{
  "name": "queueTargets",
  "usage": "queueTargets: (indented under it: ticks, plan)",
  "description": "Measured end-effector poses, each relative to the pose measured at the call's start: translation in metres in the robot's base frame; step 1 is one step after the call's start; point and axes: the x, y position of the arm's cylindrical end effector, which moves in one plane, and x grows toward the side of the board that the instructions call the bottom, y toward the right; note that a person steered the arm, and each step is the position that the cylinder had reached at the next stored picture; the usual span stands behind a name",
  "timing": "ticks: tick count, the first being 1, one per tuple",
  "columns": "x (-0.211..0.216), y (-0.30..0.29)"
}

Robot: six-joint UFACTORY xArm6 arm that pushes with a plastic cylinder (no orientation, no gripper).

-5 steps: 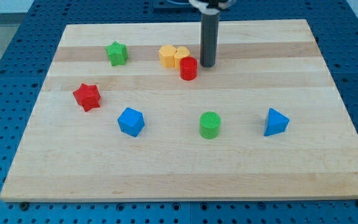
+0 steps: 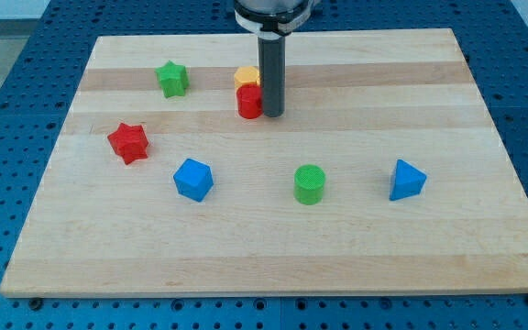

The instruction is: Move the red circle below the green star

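Right now my tip [image 2: 272,114] is resting on the board [image 2: 484,229], pressing against the right side of the red circle [image 2: 249,102], which is touching it just to its left. I am carrying no claw at all, only a plain dark rod, so nothing is clenching or grasping anything. The rod is standing upright and is hiding part of the yellow block [image 2: 246,77], which is sitting just up and left of my tip, touching the red circle from behind; I cannot make out its shape. The green star [image 2: 171,78] is lying farther to the left of my tip and a little toward the view's top, well apart from the red circle, which is sitting to the star's right and only slightly lower. The red star [image 2: 128,141] is lying far left of my tip and somewhat toward the view's bottom. The blue cube [image 2: 192,179] is sitting down and left of my tip, the green cylinder [image 2: 309,183] is sitting below it and slightly right, and the blue pyramid [image 2: 406,180] is lying down and well to the right.
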Motion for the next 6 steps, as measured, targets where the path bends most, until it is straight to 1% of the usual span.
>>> queueTargets:
  ticks: [1,2,4,5,6]
  plan:
    - [-0.014,0.011]
    - [-0.013,-0.005]
    - [-0.003,-0.082]
    - [-0.002,-0.094]
    - [-0.013,-0.094]
